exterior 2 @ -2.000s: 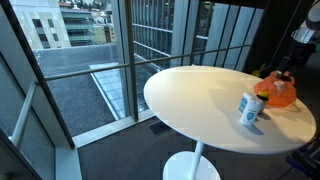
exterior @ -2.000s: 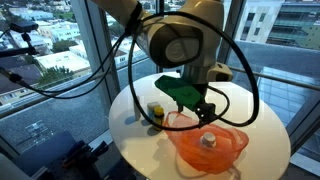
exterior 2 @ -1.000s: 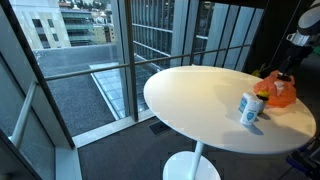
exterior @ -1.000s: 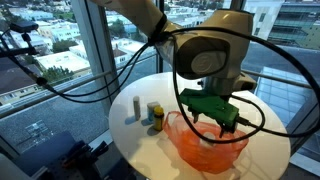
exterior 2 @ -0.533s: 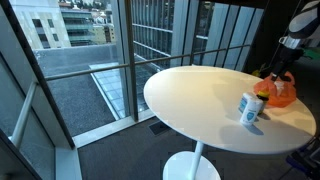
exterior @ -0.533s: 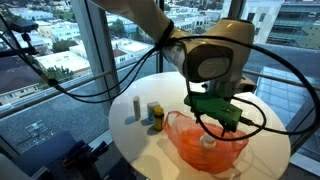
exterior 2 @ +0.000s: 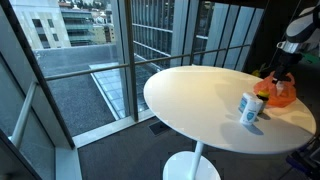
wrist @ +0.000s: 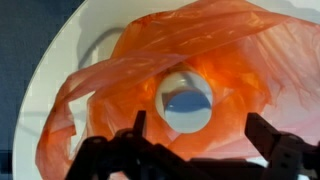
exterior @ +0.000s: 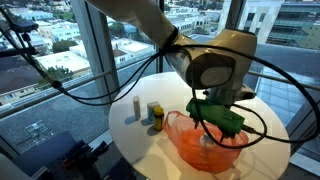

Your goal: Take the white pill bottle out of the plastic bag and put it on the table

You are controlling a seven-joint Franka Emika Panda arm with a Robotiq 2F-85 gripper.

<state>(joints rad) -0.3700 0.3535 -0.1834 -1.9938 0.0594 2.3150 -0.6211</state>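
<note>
On my left in the wrist view, a loose fold of the orange plastic bag (wrist: 75, 105) rises close to my left finger (wrist: 137, 125). I judge this the main risk: if I go down and close here, film could get pinched against the bottle, and lifting would drag the whole bag up too.

In the middle, the white pill bottle (wrist: 186, 101) stands upright inside the bag, its round cap facing me. My gripper (wrist: 196, 125) hangs above it with the jaws apart, one finger on each side and nothing held. The bottle sits a little left of my centre line, so an uneven close could tip it or let the smooth cap slip out.

On my right, the bag wall bulges near my right finger (wrist: 255, 125). Pushing down there could crumple the bag and hide the bottle. The bag looks light and is not held down, so a snag might slide it across the table (wrist: 65, 55).

Counting in an exterior view, left to right:
- one slim white upright object (exterior: 137, 108)
- one small yellowish container (exterior: 155, 115)
- one orange bag, holding one white bottle
- one round table under them all
</note>
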